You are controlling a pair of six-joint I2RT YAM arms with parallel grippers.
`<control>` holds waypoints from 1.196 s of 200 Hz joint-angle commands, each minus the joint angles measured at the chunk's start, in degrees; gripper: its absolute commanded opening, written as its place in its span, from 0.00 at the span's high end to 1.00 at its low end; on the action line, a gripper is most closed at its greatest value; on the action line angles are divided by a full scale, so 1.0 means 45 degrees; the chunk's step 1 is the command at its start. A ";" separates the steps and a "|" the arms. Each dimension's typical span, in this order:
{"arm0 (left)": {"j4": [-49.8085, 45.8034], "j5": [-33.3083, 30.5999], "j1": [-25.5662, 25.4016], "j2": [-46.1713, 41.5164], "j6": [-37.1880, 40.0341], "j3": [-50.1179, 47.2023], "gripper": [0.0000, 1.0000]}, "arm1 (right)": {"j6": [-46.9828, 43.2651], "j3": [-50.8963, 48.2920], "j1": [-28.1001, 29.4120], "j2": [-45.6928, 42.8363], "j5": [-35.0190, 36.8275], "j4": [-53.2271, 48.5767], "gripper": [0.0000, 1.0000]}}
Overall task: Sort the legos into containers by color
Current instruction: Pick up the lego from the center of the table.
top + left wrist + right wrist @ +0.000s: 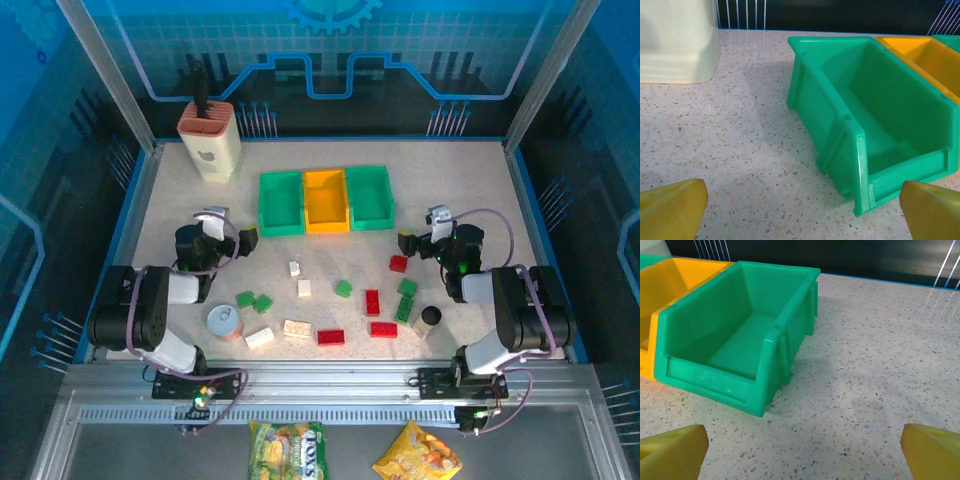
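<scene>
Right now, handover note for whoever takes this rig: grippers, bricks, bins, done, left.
Left gripper: open, empty, before the left green bin.
Right gripper: open, empty, before the right green bin.
Three joined open plastic bins, two green flanking a yellow-orange one: all look empty.
Small red, green and cream studded plastic bricks: all loose on the speckled table between the arms.
Done: nothing sorted.
Left: every brick.

Speckled tabletop (450, 180), blue circuit-patterned walls (400, 50) behind
</scene>
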 commanded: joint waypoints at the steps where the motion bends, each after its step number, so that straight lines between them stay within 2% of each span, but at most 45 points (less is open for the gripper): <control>1: 0.0534 0.0454 0.0071 0.0033 0.0234 -0.0147 0.01 | -0.0209 0.0069 -0.0105 0.0037 -0.0311 0.0453 0.00; 52: 0.0587 -0.0068 0.0070 0.0073 0.0084 -0.0149 0.01 | -0.0204 0.0045 -0.0100 0.0037 -0.0308 0.0472 0.00; 137: 0.0587 -0.0096 0.0079 0.0083 0.0059 -0.0130 0.01 | -0.0204 0.0038 -0.0100 0.0037 -0.0327 0.0462 0.00; 155: 0.0456 -0.0550 0.0072 0.0075 -0.0076 -0.0070 0.01 | -0.0201 0.0034 -0.0105 0.0033 -0.0323 0.0472 0.00; 239: 0.0475 -0.0640 0.0055 0.0033 -0.0123 -0.0071 0.01 | -0.0215 0.0020 -0.0060 -0.0034 -0.0265 0.0501 0.00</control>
